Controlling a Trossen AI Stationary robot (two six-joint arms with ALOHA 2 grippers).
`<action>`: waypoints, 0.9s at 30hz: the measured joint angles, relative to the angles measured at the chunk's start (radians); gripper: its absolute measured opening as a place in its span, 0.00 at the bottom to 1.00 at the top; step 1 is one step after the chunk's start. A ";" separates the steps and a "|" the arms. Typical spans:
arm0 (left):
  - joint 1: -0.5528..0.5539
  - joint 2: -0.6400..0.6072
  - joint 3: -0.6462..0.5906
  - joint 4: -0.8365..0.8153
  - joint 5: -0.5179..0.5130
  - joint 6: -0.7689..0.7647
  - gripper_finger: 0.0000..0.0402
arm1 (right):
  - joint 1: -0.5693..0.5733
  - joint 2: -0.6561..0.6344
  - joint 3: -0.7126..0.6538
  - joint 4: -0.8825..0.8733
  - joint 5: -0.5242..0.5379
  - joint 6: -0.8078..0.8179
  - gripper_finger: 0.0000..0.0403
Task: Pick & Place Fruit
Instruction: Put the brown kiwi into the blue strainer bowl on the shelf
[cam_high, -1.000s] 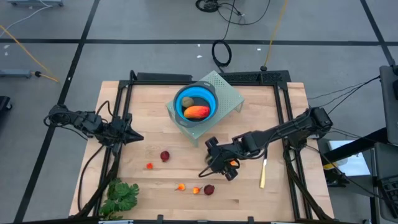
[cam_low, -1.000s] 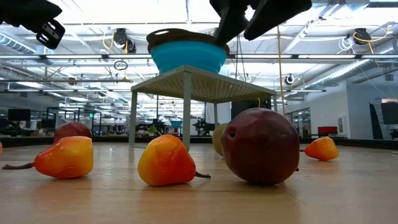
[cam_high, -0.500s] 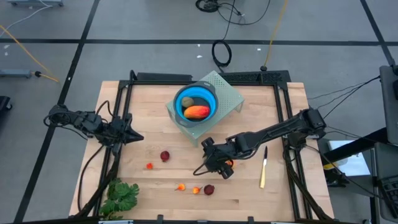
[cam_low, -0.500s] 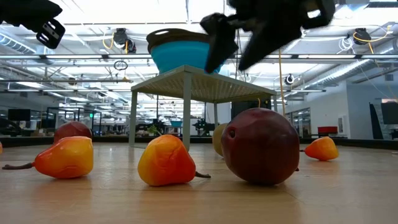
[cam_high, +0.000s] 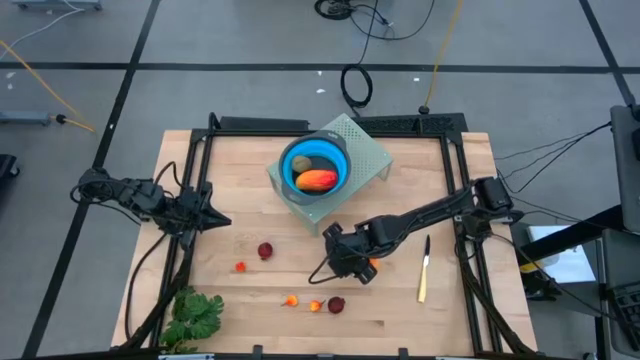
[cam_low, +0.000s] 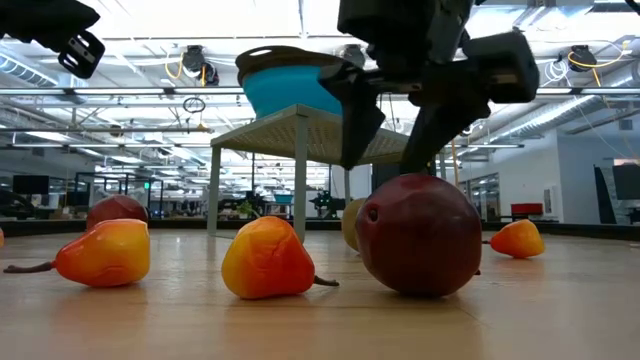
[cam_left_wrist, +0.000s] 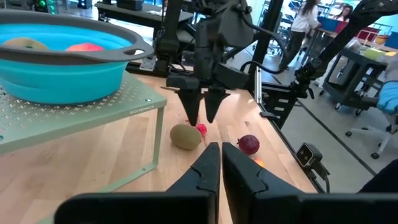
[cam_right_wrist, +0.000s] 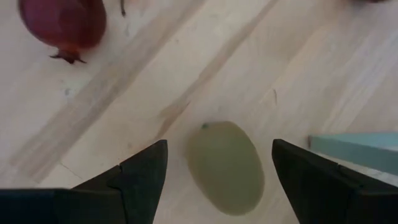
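A brown-green oval fruit (cam_right_wrist: 225, 165) lies on the wooden table beside the stand's leg. My right gripper (cam_right_wrist: 219, 146) hangs open above it, fingers pointing down, one on either side and clear of it; in the high view the gripper (cam_high: 340, 262) hides this fruit. The blue bowl (cam_high: 338, 150) on the green perforated stand (cam_high: 365, 150) holds a long orange-red fruit (cam_high: 317, 180) and a brown-green one (cam_high: 302, 164). Dark red balls (cam_high: 265, 251) (cam_high: 336, 305) and tiny orange fruits (cam_high: 291, 299) lie on the table. My left gripper (cam_high: 222, 221) waits shut at the table's left.
A yellow-handled knife (cam_high: 423, 278) lies right of my right gripper. A green leafy bunch (cam_high: 195, 315) sits at the near left corner. A small orange fruit (cam_high: 372, 264) lies just beside the right gripper. The stand's legs (cam_left_wrist: 160, 134) are close to the oval fruit.
My right gripper has come down toward the table and shifted a little toward the table's left, ending over the brown-green oval fruit. The fruits have not moved.
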 joint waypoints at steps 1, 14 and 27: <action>0.000 0.000 0.000 0.000 0.000 0.000 0.04 | -0.004 0.000 0.000 -0.003 0.001 -0.003 0.70; 0.000 0.000 0.000 -0.001 0.000 0.005 0.04 | -0.033 0.000 -0.080 0.104 0.002 -0.064 0.71; 0.000 0.000 0.000 -0.001 0.000 0.006 0.02 | -0.064 0.000 -0.182 0.207 -0.025 -0.089 0.70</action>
